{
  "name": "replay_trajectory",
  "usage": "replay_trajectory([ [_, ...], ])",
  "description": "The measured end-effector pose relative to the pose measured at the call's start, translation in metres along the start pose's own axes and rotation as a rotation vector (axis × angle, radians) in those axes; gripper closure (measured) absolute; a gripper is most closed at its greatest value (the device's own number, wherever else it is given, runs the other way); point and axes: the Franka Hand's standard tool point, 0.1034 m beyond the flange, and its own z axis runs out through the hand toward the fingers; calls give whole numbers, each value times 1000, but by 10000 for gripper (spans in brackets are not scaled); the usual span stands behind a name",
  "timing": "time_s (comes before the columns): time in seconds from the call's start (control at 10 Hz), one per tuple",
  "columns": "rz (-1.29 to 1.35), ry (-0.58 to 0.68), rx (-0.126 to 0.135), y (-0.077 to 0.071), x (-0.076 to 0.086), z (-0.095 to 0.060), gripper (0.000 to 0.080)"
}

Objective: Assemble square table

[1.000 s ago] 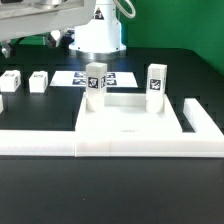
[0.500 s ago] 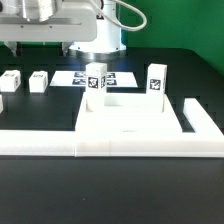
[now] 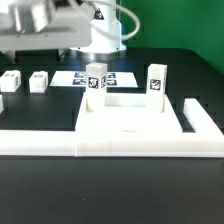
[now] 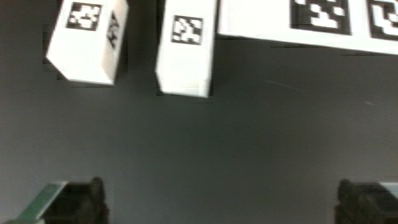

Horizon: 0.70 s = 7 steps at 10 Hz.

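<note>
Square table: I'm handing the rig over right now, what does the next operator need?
Gripper: open, empty, hovering near the loose leg posts.
Square tabletop: flat on the table, against the border rail.
Upright leg posts: two standing at its far corners; whether fixed, cannot tell.
Loose leg posts: two on the table at the exterior view's left, beside the marker board.
Left: fit those two.

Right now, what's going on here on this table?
A robot arm is putting together a small white square table. Its gripper hangs open and empty above the black table, close to two loose leg posts lying at the exterior view's left. The square tabletop lies flat inside the white border rail. Two upright leg posts stand at its far edge; I cannot tell whether they are fixed in.
</note>
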Motion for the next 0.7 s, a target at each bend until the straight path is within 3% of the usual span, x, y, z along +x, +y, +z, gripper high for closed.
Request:
replay_trajectory([
  [0.3,39,-92,18,-7,-13,15,150],
  [0.4,37,-163,26,-9,-12,16,150],
  [0.7,36,-194,27,-9,-7,21,150],
])
